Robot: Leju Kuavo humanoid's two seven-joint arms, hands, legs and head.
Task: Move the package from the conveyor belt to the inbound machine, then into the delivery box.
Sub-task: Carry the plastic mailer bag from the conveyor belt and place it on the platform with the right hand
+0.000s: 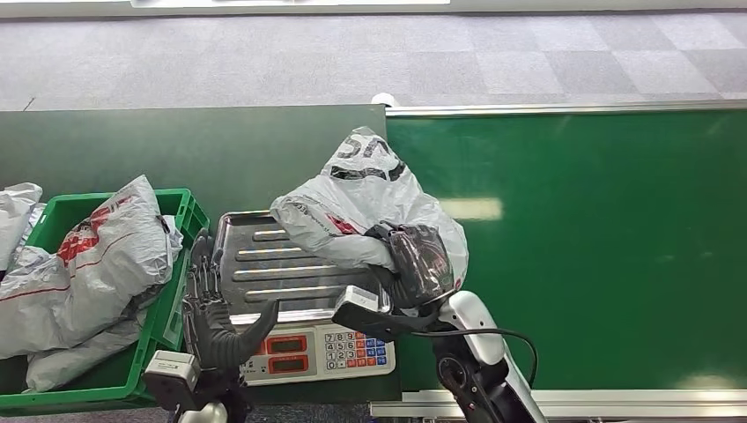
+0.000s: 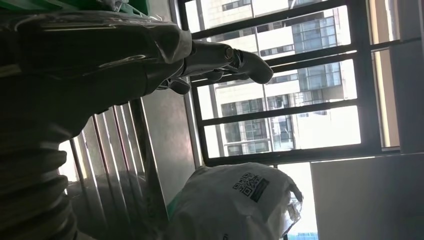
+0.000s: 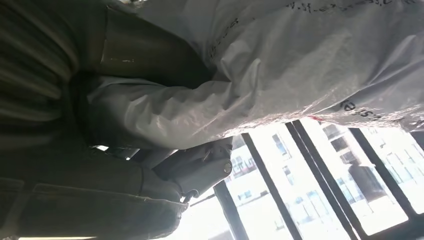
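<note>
Delivery box [image 1: 181, 264]: green crate at the left of the head view, beside the scale; it holds several grey-white mailer bags [image 1: 97, 264] with red print.
Left hand [image 1: 211, 304]: at the left edge of the scale tray, next to the crate wall; fingers extended and spread, holding nothing. In the left wrist view the fingers [image 2: 250, 65] are stretched out over the ribbed metal, not touching the package.
Inbound machine [image 1: 264, 264]: weighing scale with a ribbed steel tray, two red displays and a keypad [image 1: 357, 348] on its front panel.
Package [image 1: 361, 207]: grey-white plastic mailer with black lettering and a printed code patch [image 2: 251, 186]; it lies partly over the right side of the tray and partly over the edge of the belt.
Right hand [image 1: 414, 260]: clamped on the package's near right side; in the right wrist view the thumb [image 3: 200, 167] presses into the bag film.
Conveyor belt [image 1: 599, 247]: green surface with a metal rail, right of the scale.
</note>
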